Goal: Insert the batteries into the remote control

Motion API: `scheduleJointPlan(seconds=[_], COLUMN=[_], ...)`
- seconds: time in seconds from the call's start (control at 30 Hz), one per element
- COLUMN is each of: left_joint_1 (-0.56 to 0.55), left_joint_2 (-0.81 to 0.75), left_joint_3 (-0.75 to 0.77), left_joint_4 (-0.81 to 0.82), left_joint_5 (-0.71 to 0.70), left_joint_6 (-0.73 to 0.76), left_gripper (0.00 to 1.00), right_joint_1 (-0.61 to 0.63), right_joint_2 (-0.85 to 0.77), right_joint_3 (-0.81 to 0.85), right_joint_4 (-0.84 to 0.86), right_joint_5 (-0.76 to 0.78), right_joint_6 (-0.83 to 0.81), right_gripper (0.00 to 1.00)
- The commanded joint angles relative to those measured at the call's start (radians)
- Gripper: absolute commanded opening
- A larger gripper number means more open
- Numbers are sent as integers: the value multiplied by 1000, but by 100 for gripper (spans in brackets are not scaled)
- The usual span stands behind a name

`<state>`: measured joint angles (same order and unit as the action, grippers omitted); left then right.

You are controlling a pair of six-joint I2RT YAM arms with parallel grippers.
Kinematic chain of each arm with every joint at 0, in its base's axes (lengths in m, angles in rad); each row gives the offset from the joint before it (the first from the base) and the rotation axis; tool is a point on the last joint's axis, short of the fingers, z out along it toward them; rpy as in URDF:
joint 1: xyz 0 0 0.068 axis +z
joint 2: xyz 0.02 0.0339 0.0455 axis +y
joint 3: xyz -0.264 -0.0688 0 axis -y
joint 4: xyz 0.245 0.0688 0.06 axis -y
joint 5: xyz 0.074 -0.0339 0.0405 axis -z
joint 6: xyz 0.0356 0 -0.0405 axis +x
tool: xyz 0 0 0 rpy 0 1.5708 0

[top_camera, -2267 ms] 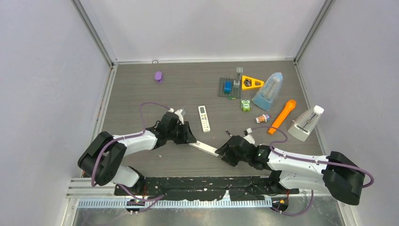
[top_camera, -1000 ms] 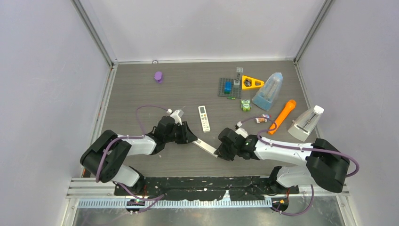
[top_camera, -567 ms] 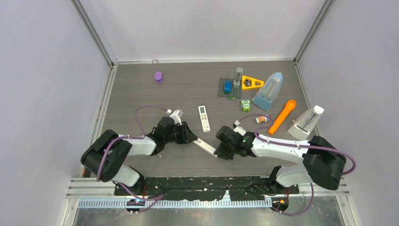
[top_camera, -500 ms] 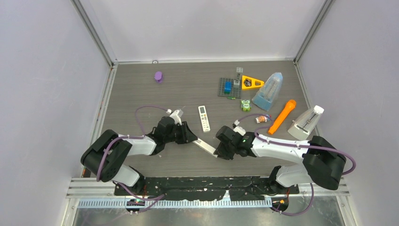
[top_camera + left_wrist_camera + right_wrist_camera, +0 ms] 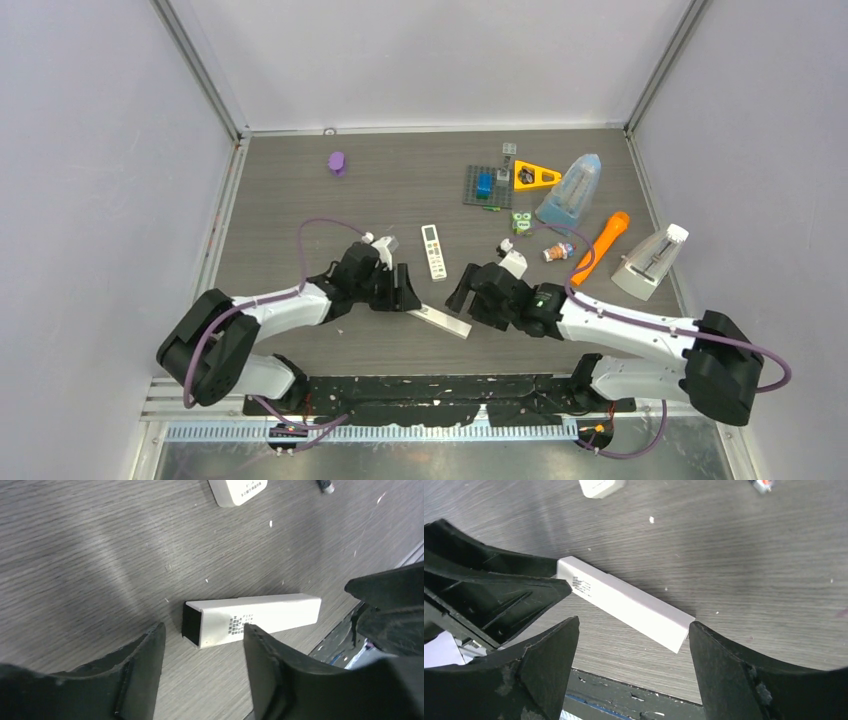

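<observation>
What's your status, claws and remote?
Left claw open, right claw open, both empty. White remote flat on table between them, ungripped. Second remote lies just beyond.

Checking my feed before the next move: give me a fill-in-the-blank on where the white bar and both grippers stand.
The white bar lies flat on the ___, between the two grippers.
The left gripper has its jaws ___.
The right gripper grips ___.
The carrot-shaped toy is ___ in colour.
Missing words: table; open; nothing; orange.
</observation>
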<state>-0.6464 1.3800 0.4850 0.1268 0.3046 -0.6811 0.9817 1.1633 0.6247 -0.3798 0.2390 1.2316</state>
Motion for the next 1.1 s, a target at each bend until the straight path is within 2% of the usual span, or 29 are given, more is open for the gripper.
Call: scheduleJointPlan(seconds=[0.0, 0.1, 0.23, 0.4, 0.57, 0.8, 0.93, 1.07], left_joint_1=[-4, -4, 3, 41, 101, 149, 159, 171], left_joint_2=[-68, -112, -188, -294, -388, -477, -483, -473], left_joint_3=[81, 131, 166, 171, 144, 81, 43, 15], left_joint_4=[-208, -275, -377, -474, -534, -522, -480, -445], left_joint_5=[-38, -79, -169, -237, -238, -184, -152, -128], left_joint_6=[68, 79, 68, 32, -14, -70, -86, -98], left_gripper=[65, 75, 77, 78, 78, 78, 78, 78], right_joint_1=[2, 2, 5, 31, 48, 69, 76, 78], right_joint_2=[-66, -48, 42, 146, 239, 334, 391, 426], right_joint_3=[38, 60, 140, 236, 265, 271, 283, 296], right_joint_4=[68, 119, 60, -27, -30, 18, 19, 18], right_joint_5=[18, -88, -177, -163, -146, -202, -204, -208], right_joint_6=[-256, -473, -721, -962, -1068, -1112, -1108, -1100], right_gripper=[87, 88, 88, 88, 87, 81, 71, 56])
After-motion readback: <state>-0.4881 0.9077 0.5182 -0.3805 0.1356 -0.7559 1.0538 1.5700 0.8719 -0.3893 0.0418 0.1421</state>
